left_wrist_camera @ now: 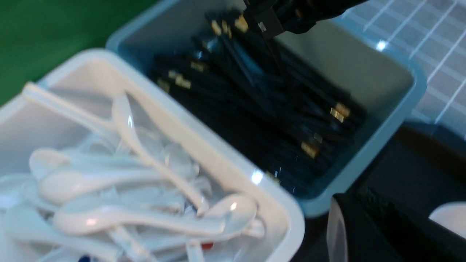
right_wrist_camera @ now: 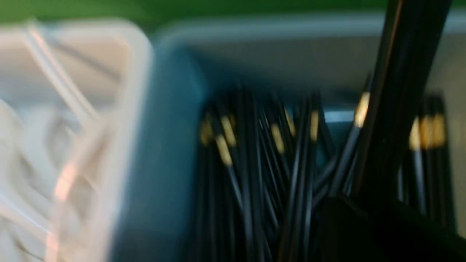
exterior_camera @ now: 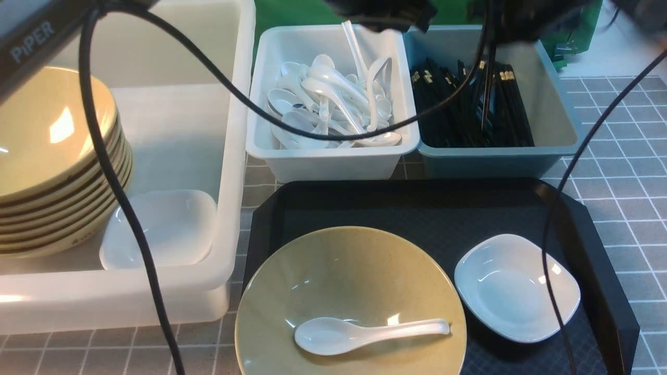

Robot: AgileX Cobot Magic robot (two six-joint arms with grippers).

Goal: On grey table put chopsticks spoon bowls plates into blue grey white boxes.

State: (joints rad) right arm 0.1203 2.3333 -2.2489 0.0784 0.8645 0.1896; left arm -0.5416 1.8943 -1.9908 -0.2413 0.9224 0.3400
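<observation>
- Your right end effector (left_wrist_camera: 267, 29) hangs over the blue-grey box (exterior_camera: 495, 156). Its jaws are nearly together w/ one chopstick (exterior_camera: 486, 99) pinched between them. The stick stands near upright, lower tip down in the pile.
- Your left end effector (exterior_camera: 383, 21) is up over the far end of the grey-white box (exterior_camera: 333, 164), jaws fully closed. It doesn't have hold of anything.
- The other chopsticks (exterior_camera: 458, 114) lie lengthwise in the blue-grey box, gold bands mostly toward the far end.
- The grey-white box sits just left of the blue-grey one and is piled w/ white spoons (exterior_camera: 333, 99).
- The white tub (exterior_camera: 229, 156) is on the left of the tabletop (exterior_camera: 625, 156). Inside it a stack of bowls (exterior_camera: 52, 172) leans tilted on the left, w/ a plate (exterior_camera: 161, 229) beside the stack at the near end.
- The black tray (exterior_camera: 417, 208) is in front of the two small boxes, w/ a single bowl (exterior_camera: 354, 271) at its near-left corner.
- The spoon (exterior_camera: 365, 333) lies inside that bowl, scoop to the left, handle to the right.
- A 2nd plate (exterior_camera: 516, 286) is on the tray just right of the bowl.
</observation>
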